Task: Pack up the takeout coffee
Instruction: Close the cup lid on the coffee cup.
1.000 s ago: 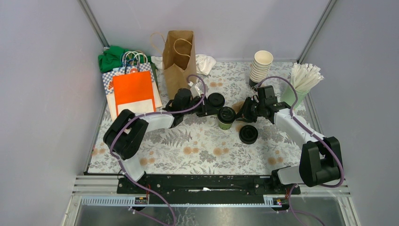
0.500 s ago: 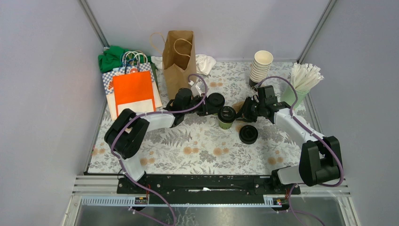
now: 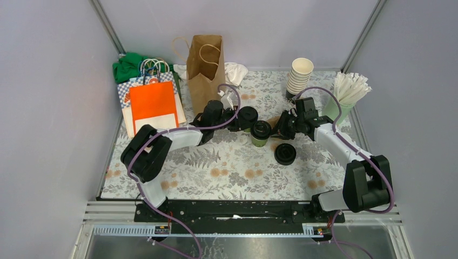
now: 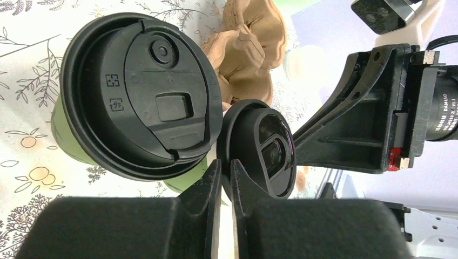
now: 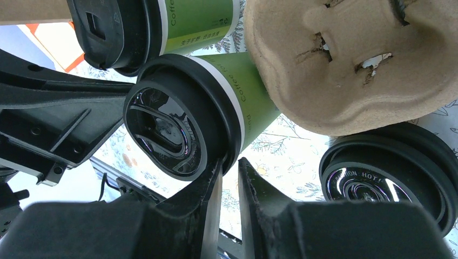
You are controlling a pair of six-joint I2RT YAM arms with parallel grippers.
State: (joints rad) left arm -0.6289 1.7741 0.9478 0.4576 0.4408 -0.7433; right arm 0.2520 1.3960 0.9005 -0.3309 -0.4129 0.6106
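Observation:
Two green takeout coffee cups with black lids are on the table. One cup [image 3: 248, 116] [image 4: 141, 97] stands by my left wrist. The other cup [image 3: 260, 132] [image 4: 264, 148] [image 5: 178, 127] sits between both grippers. My left gripper [image 3: 240, 125] [image 4: 226, 168] is shut on its lid rim from the left. My right gripper [image 3: 275, 131] [image 5: 229, 166] pinches the same lid's rim from the right. A loose black lid lies nearer, apart from both. A brown pulp cup carrier [image 3: 274, 122] [image 5: 351, 65] [image 4: 248, 48] lies under my right wrist.
A brown paper bag [image 3: 205, 62] stands upright at the back. Orange and patterned bags [image 3: 154, 105] lie at the left. A stack of cream cups [image 3: 298, 75] and a pale green cup of white sticks [image 3: 345, 91] stand at the back right.
The gripped cup and both grippers have barely moved. The grips look unchanged.

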